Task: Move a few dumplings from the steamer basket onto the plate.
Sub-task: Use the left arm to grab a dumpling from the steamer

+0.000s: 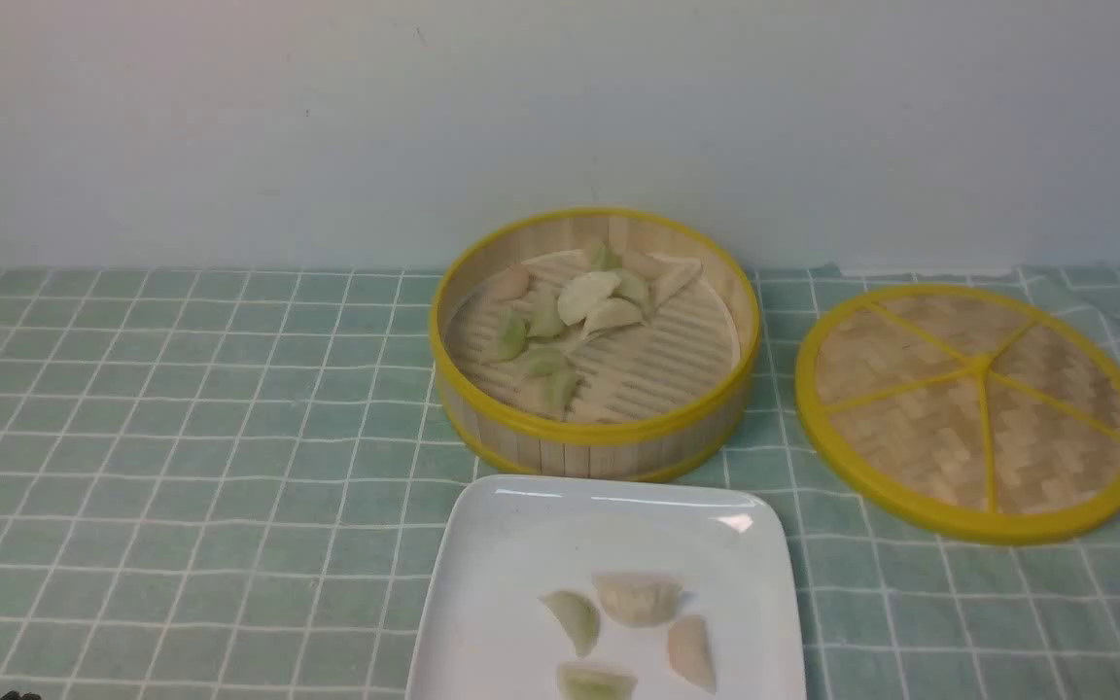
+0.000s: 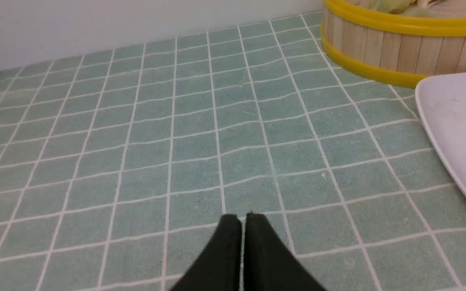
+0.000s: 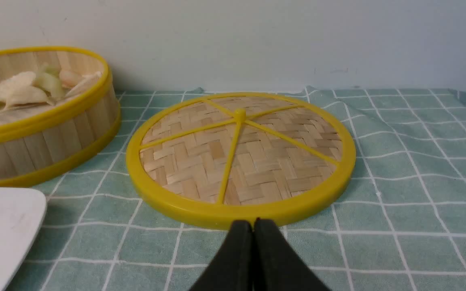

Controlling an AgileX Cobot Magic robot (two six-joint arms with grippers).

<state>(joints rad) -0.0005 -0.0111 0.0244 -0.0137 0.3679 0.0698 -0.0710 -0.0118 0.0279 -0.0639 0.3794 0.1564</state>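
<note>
Steamer basket (image 1: 599, 433): on checked cloth (image 1: 181, 437), holding most dumplings (image 1: 570, 321). Plate (image 1: 521, 525): just in front, four dumplings on it. Lid (image 1: 973, 408): beside basket. Left gripper (image 2: 243, 220), right gripper (image 3: 253, 224): both closed, empty.

On my cloth-covered bench (image 1: 181, 437), the round bamboo steamer basket with yellow rims (image 1: 595, 428) stands midway across, toward the back. Small crescent-shaped pleated dumplings (image 1: 587, 295) lie inside it, crowded into its left and rear part. Just in front of it, nearer me, sits the glossy white rounded-square plate (image 1: 521, 544), with four more dumplings (image 1: 638, 595) on its near half. The flat woven yellow-rimmed lid (image 1: 973, 408) lies right of the basket, apart from it. My left claw (image 2: 242, 220) is left of the plate; my right claw (image 3: 253, 224) is just before the lid's near rim.
</note>
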